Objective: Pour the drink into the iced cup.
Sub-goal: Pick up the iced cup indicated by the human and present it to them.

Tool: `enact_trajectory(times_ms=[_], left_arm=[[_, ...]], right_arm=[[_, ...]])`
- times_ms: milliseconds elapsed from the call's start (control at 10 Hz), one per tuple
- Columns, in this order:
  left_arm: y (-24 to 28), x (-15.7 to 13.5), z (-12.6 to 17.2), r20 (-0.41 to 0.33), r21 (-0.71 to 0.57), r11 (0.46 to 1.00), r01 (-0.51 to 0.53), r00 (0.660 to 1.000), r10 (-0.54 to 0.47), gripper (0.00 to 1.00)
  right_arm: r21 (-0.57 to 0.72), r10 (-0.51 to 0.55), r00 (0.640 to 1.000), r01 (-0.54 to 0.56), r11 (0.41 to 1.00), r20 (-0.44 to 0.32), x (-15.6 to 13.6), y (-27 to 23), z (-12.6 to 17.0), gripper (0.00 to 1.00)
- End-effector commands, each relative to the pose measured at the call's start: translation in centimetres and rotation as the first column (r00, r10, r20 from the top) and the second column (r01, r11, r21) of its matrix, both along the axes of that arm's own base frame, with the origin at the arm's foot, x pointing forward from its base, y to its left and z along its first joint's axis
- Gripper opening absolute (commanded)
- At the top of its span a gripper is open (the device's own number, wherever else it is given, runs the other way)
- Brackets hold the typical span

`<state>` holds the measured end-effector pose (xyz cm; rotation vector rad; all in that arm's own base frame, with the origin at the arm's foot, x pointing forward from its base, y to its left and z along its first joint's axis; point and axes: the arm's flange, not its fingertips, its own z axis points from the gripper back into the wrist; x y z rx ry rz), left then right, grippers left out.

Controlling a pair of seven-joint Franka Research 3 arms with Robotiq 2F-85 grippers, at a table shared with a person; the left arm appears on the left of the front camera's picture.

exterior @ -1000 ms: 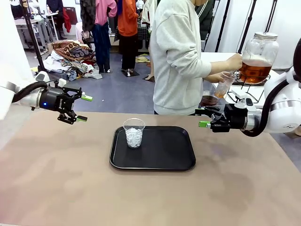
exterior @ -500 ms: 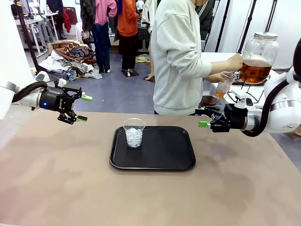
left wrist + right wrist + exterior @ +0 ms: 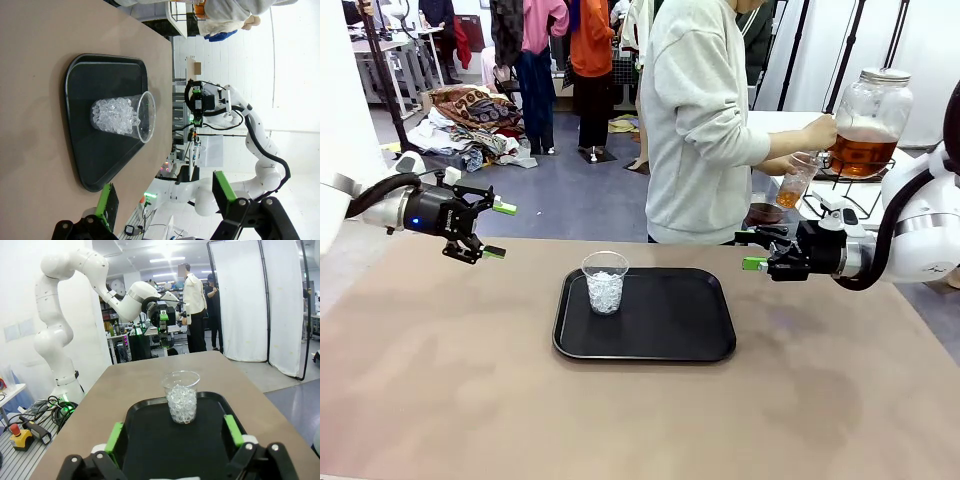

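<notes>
The drink (image 3: 861,153), a clear amber liquid, fills the lower part of a large glass dispenser jar (image 3: 875,105) with a metal lid, on a stand beyond the table's far right corner. A person's hand (image 3: 817,131) is at the jar's tap, and a small clear cup (image 3: 794,183) with a little amber in its bottom is held beneath. The iced cup (image 3: 605,281), a clear tumbler about half full of ice cubes, stands upright on the left part of a black tray (image 3: 670,320) mid-table. The left gripper (image 3: 500,231) and right gripper (image 3: 752,251) hover on either side of the tray, well apart from it, fingers spread and holding nothing. Both cups look thin-walled and light, so probably easy to crush and perhaps slick. A gentle pinch across the mid-wall seems safest, and the liquid will likely slosh if tipped fast. No brand or writing is legible.
</notes>
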<state>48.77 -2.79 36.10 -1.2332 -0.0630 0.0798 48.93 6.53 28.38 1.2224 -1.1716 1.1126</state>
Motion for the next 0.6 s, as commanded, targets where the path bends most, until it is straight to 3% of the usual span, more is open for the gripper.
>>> enact_trajectory(times_ms=[0,500], left_arm=[[0.03,-0.05,0.13,-0.017,0.007,1.0,0.002,1.0,-0.002,1.0],[0.03,-0.05,0.13,-0.017,0.007,1.0,0.002,1.0,-0.002,1.0]], right_arm=[[-0.001,-0.002,1.0,0.002,1.0,0.005,0.13,-0.04,0.17,1.0],[-0.001,-0.002,1.0,0.002,1.0,0.005,0.13,-0.04,0.17,1.0]])
